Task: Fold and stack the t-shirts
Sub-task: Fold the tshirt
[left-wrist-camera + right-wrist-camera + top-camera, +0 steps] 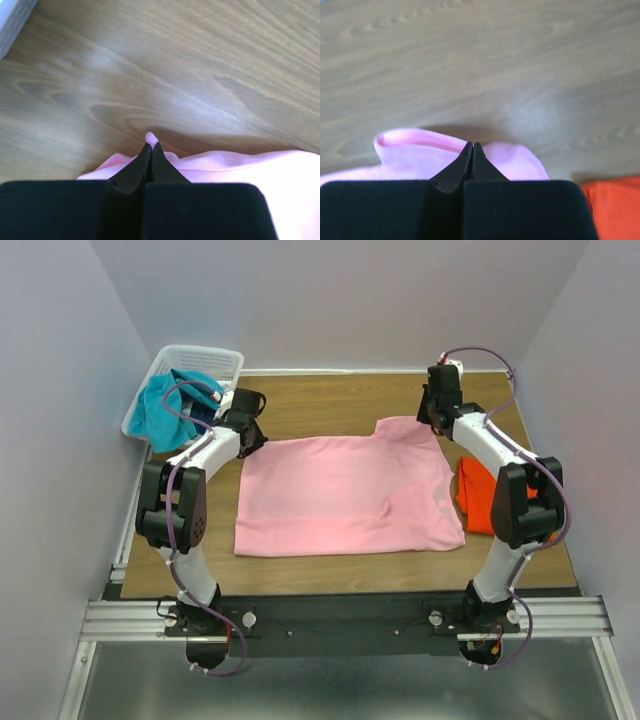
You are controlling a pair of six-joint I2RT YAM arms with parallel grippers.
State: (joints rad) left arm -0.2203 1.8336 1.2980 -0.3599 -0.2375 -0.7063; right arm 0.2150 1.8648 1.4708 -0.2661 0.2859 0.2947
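The left gripper (151, 145) and right gripper (471, 145) are each pinched shut on the pink shirt's (340, 495) far edge. The right arm (482, 440) partly hides the orange shirt (470, 505).

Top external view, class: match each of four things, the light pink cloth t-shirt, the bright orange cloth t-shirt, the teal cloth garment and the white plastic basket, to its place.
Things
1. light pink cloth t-shirt
2. bright orange cloth t-shirt
3. teal cloth garment
4. white plastic basket

Places
A. at the far left corner of the table
B. spread out at the table's middle
C. draped over the basket's rim
D. at the table's right edge

Pairs: 1-B, 2-D, 3-C, 4-A
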